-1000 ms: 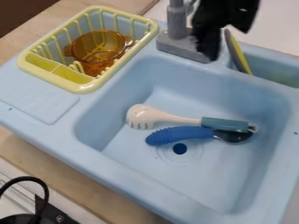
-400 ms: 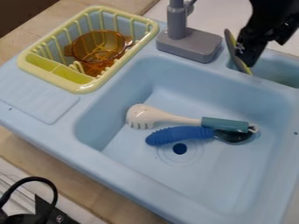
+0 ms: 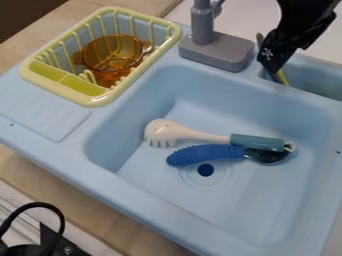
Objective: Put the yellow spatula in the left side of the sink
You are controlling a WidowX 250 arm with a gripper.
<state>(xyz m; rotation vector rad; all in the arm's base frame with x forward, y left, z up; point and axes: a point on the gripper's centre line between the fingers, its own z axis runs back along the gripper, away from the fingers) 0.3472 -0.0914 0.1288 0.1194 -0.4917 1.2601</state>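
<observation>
Claw point(image 3: 272, 67) at yellow spatula point(image 3: 282, 78); cannot tell whether apart or clamped. Spatula probably light, fairly stiff, slick; best pinched across its flat faces, high up.

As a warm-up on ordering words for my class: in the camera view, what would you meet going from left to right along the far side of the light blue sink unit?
Yellow dish rack → grey faucet → black pincer.
</observation>
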